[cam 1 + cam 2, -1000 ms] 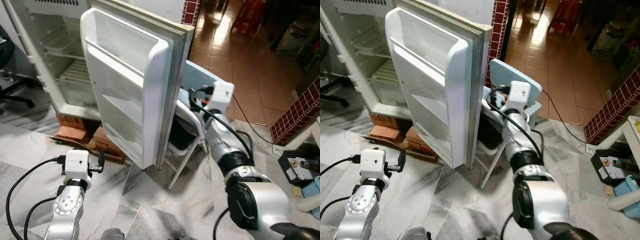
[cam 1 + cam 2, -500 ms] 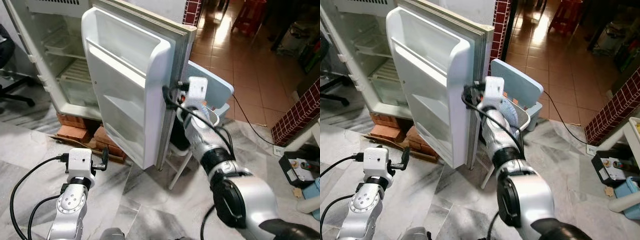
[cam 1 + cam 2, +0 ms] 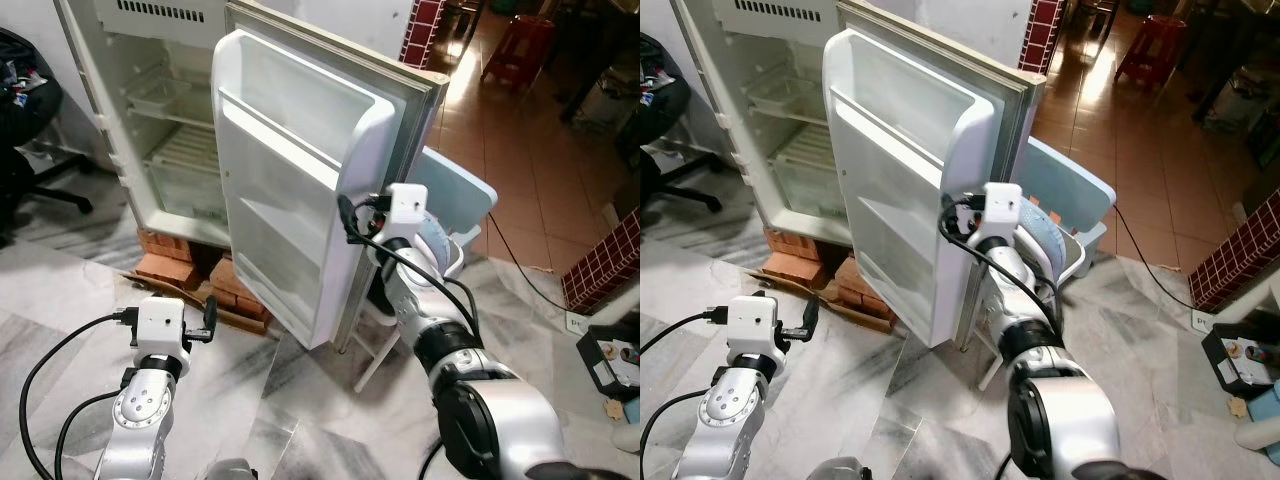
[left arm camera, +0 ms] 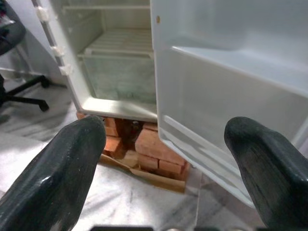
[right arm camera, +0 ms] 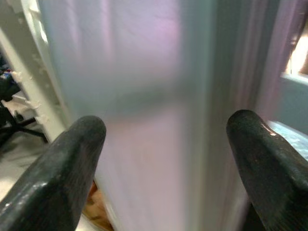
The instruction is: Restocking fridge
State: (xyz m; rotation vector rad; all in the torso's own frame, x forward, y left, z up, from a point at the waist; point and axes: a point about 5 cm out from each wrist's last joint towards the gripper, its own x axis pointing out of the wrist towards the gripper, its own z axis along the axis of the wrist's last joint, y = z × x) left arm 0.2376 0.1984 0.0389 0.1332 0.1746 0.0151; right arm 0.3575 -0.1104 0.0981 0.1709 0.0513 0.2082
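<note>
Fridge (image 3: 150,120) door (image 3: 300,190) is faced edge-on by the wide-spread right gripper (image 5: 166,144); pressure should be kept steady toward 9 o'clock. Left gripper (image 4: 166,159) is spread too.

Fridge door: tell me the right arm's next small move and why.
Probably close the open right gripper on the fridge door edge: its fingers straddle that edge, and the door stands half open in front of the fridge.

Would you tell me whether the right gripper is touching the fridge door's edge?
Cannot tell. In the right wrist view the right gripper straddles the door edge with fingers open, but blur hides any contact.
</note>
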